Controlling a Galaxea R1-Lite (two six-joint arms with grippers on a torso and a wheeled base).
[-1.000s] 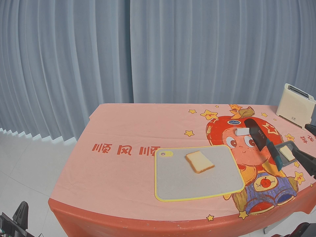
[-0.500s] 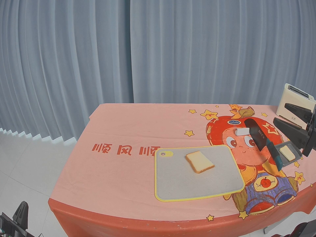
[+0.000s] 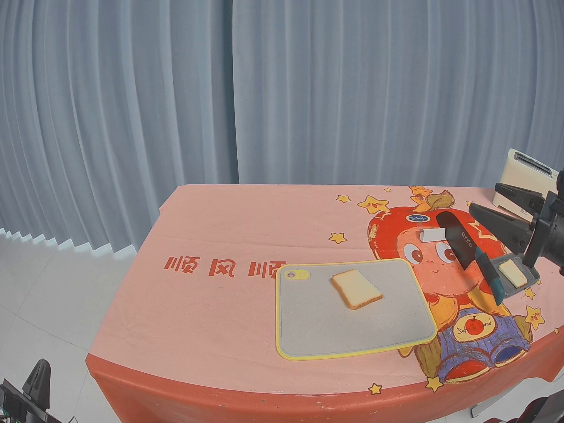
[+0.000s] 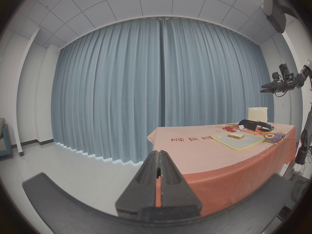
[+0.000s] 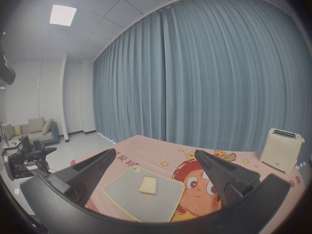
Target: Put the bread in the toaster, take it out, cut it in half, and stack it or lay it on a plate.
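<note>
**Flat bread half on the board, knife lying across the route**

The pale, toasted bread half [image 3: 356, 289] is lying flat near the middle of the grey cutting board with a yellow rim [image 3: 329, 336]. That is probably the main hazard. Fingers coming down on so low a slice may be pushing it across the board instead of pinching it, or crushing the soft crumb.

The black-bladed knife with a teal handle [image 3: 467, 248] is lying just right of the board. Its handle is reaching the small dark grey plate [image 3: 529, 278] further right, where another bread piece [image 3: 513, 272] is already sitting. A low carry from board to plate could be clipping that knife and jolting the plate.

The right gripper [image 3: 484, 198] is hovering above the table right of the board. Its fingers are spread wide, gripping nothing and touching nothing.

The left gripper [image 4: 158, 160] is hanging well off the board's left side, a little above table level. Its fingers are pressed together on nothing.
</note>
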